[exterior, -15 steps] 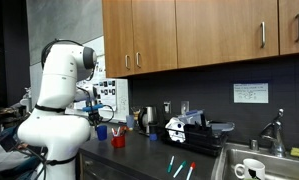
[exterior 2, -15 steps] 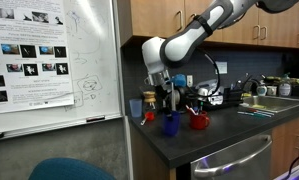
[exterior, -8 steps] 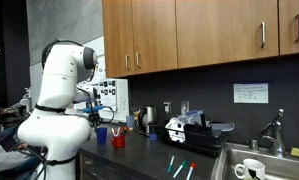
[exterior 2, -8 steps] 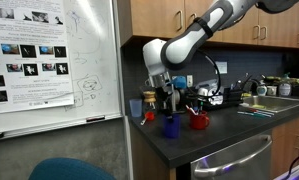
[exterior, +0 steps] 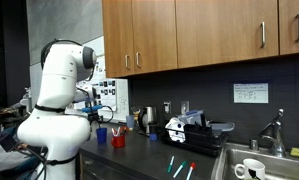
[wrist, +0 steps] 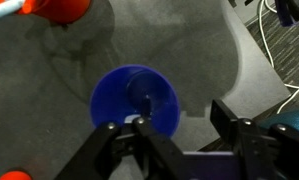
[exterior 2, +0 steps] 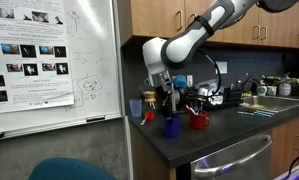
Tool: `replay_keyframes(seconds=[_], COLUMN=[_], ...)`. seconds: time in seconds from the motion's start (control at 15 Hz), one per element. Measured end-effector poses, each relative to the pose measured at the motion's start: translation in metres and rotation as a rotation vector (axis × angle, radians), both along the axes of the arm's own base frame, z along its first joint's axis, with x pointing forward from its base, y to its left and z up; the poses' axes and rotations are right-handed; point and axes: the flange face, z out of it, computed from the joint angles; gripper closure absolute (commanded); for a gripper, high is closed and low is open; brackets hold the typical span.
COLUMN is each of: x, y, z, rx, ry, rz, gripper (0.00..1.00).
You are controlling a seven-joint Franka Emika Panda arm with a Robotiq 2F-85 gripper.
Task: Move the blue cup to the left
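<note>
The blue cup (wrist: 135, 103) stands upright on the dark counter (wrist: 49, 90), seen from straight above in the wrist view. My gripper (wrist: 181, 118) is open right over it. One finger (wrist: 139, 126) hangs over the cup's near rim, and the other finger (wrist: 225, 112) stands clear of the cup's side with bare counter between them. In an exterior view the blue cup (exterior 2: 171, 127) rests on the counter near the front edge, directly under the gripper (exterior 2: 168, 106). In the other exterior view the robot's white body stands just beside this spot.
A red cup (exterior 2: 199, 121) with pens stands close beside the blue cup. A whiteboard (exterior 2: 49, 60) rises at the counter's end. Farther along are appliances (exterior: 184, 127), loose markers (exterior: 179, 167) and a sink (exterior: 257, 165) holding a white mug (exterior: 251, 169).
The blue cup sits slightly lower, down on the counter. The arm has hardly moved.
</note>
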Motion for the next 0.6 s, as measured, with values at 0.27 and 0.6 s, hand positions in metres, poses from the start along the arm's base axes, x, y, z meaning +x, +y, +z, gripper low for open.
replay_keyframes(seconds=[0.27, 0.6], x=[-0.002, -0.003], y=[0.002, -0.012], z=[0.024, 0.064], rx=[0.001, -0.002], ry=[-0.031, -0.068], rz=[-0.014, -0.124], gripper=[0.0, 0.0])
